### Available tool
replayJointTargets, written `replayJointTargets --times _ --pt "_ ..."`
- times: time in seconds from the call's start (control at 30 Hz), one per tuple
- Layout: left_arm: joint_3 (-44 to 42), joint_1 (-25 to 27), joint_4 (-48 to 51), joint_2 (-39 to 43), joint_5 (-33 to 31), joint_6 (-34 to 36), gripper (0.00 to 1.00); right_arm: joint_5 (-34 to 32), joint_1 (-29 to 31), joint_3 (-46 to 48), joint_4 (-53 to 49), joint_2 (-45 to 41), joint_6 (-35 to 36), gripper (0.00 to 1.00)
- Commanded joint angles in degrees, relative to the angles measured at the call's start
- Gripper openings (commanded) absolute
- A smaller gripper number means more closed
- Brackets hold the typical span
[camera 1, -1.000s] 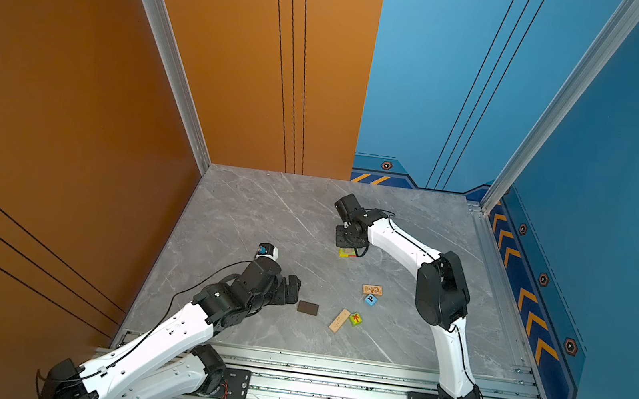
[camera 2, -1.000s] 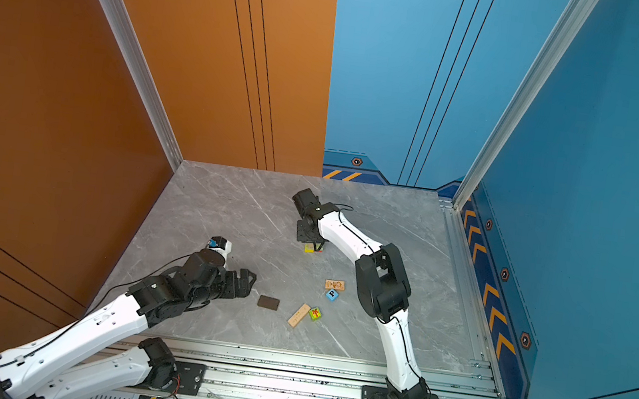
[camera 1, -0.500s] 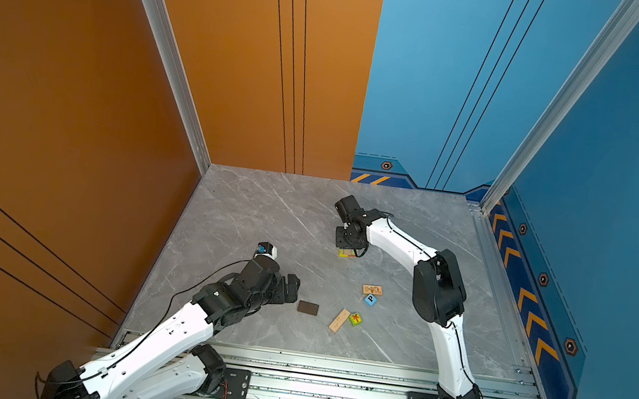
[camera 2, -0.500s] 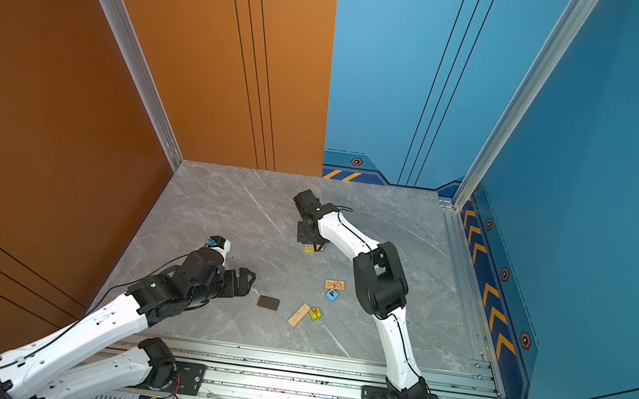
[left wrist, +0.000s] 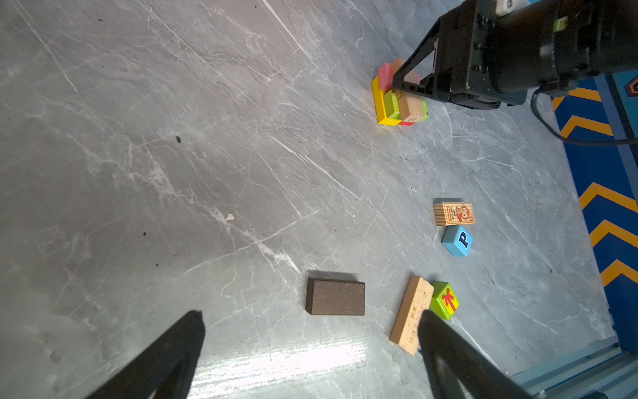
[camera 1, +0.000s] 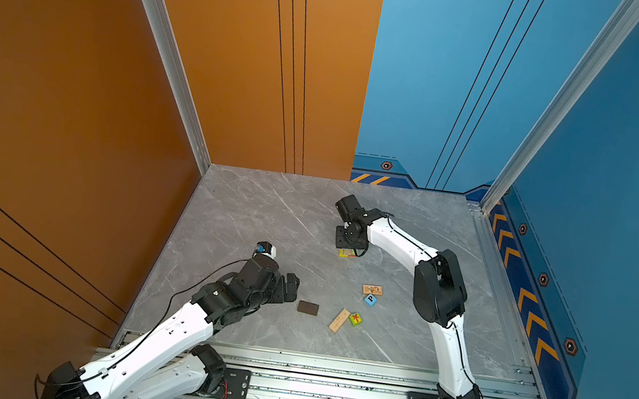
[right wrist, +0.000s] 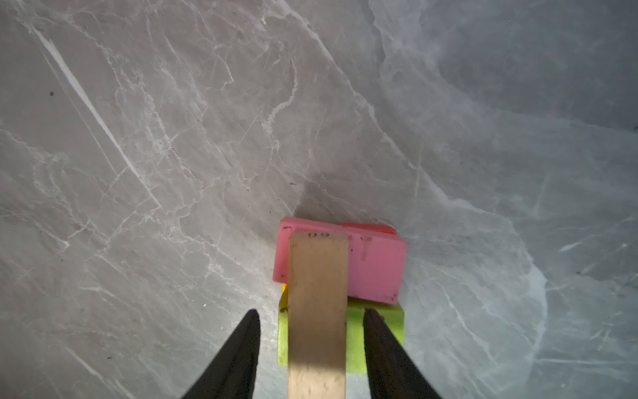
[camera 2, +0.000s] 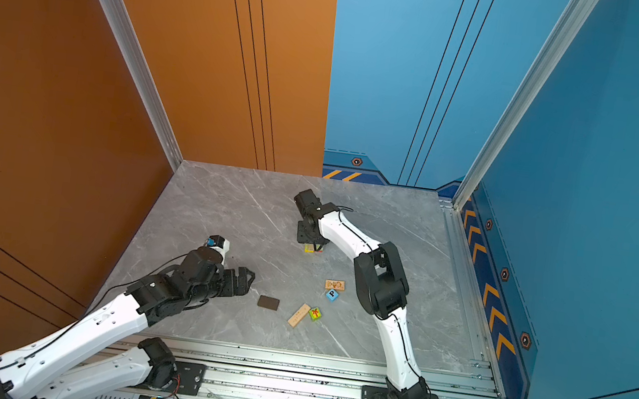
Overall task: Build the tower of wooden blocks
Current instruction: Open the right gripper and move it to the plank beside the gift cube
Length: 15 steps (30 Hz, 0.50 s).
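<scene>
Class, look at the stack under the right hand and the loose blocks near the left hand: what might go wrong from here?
1. The right hand has its jaws just clear of the tan top block; lifting away crookedly may nudge it off the pink block and lime block.
2. The left hand is open near the dark brown block, but well above the table; closing there would grip nothing.

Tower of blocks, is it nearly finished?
About halfway. Done: yellow, red, lime and pink blocks are stacked in the tower, a tan plank on top. In hand: nothing; the right pincer stands open around that plank. To go: dark brown block, picture block, blue P cube, long tan block, green cube.
</scene>
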State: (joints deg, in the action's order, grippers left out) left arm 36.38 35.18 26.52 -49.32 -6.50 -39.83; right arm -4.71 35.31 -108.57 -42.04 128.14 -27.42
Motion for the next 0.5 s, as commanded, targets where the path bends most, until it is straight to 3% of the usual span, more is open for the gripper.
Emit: replayJointTargets --times 0.0,0.27,0.47 --pt "0.95 -0.39 0.55 1.48 1.41 1.55 0.98 -0.34 0.42 2.45 -1.7 -8.76 0.33 0.55" --pt "-1.98 4.47 2.91 6.3 -0.43 0.47 0.98 -2.2 4.4 19.09 -0.64 -22.52 -5.02 0.57" --pt "-5.51 12.41 4.09 10.67 -5.17 -1.54 0.98 -8.14 14.07 31.42 1.15 -29.18 -14.32 0.57"
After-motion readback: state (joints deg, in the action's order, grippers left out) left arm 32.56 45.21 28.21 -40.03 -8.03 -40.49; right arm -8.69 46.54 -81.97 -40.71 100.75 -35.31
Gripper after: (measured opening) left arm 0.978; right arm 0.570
